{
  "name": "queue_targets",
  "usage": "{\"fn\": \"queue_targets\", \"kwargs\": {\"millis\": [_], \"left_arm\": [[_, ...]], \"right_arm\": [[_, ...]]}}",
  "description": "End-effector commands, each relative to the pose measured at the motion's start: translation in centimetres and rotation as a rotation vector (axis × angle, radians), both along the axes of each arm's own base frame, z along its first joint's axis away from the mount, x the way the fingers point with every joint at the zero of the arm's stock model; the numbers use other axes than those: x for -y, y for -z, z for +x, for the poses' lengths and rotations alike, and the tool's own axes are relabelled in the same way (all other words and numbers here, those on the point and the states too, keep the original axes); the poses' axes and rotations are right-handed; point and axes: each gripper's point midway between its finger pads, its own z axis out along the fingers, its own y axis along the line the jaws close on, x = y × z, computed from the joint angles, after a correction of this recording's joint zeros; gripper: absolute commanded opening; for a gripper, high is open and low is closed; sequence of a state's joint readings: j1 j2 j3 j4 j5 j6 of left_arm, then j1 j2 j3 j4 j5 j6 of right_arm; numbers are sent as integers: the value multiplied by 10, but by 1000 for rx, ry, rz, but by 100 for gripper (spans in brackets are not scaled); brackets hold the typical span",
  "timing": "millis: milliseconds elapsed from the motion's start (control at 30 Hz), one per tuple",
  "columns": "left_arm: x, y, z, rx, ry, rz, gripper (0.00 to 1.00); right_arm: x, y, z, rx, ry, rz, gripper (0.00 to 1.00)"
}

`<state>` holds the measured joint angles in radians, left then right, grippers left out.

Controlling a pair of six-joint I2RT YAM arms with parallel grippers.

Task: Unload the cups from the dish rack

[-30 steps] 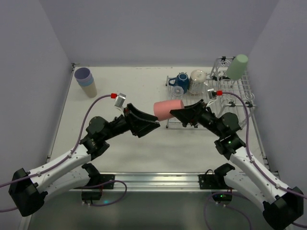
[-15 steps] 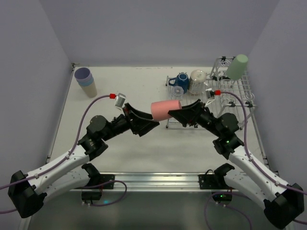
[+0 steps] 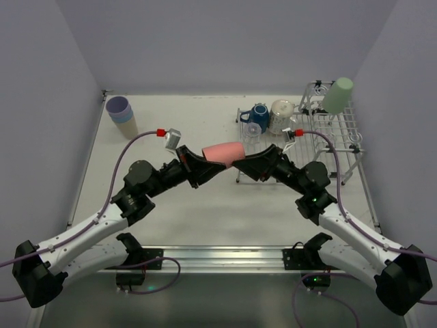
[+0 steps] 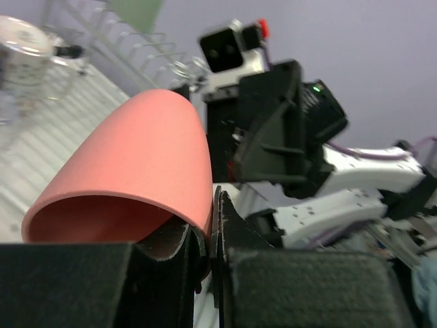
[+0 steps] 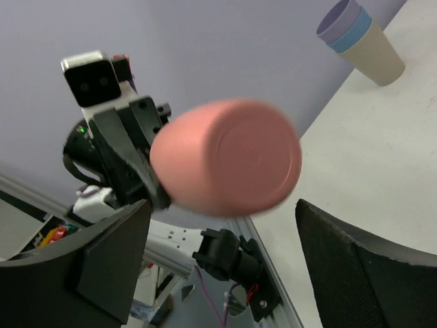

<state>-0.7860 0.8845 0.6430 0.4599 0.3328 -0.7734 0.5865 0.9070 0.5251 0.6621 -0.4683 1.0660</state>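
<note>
Dish rack (image 3: pixel 341 147): right side of the surface (image 3: pixel 177 119), with its basket section (image 3: pixel 315 96) at the upper right.
Sideways cup (image 3: pixel 223 153): centre of the frame, just left of the rack, between left pincer (image 3: pixel 207 166) and right pincer (image 3: pixel 244 164).
Handled mug (image 3: pixel 258 116): in the rack's upper left end, just left of second mug (image 3: pixel 280 116).
Upturned tumbler (image 3: pixel 337 95): on the basket section.
Stack of tumblers (image 3: pixel 121 117): upper left of the surface, well apart from the rack.

This is a robotics lab test cell, not a kitchen. Plain pale-grey panel walls (image 3: pixel 225 41) box in a white counter (image 3: pixel 191 123). White-and-black robot arms (image 3: pixel 89 229) are bolted to an aluminium rail (image 3: pixel 225 254) at its near edge, trailing purple cables (image 3: pixel 123 164).
</note>
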Motion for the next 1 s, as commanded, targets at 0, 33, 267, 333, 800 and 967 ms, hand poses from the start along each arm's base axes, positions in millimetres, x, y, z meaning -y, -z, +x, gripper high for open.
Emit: {"fn": "queue_targets", "kwargs": {"millis": [0, 33, 267, 333, 800, 967], "left_arm": [[-18, -9, 40, 49, -233, 127, 0], [-31, -27, 58, 43, -352, 146, 0], [-87, 31, 145, -157, -659, 752, 0], [-99, 50, 158, -206, -630, 842, 0], [-198, 196, 272, -629, -641, 1253, 0], [-199, 216, 282, -659, -592, 1287, 0]], "right_arm": [[1, -1, 1, 38, 20, 6, 92], [0, 9, 3, -5, 25, -41, 98], [11, 50, 11, -9, 126, -301, 99], [12, 56, 7, -14, 124, -332, 99], [26, 62, -12, 97, 136, -443, 99], [21, 62, -16, 103, 105, -433, 99]]}}
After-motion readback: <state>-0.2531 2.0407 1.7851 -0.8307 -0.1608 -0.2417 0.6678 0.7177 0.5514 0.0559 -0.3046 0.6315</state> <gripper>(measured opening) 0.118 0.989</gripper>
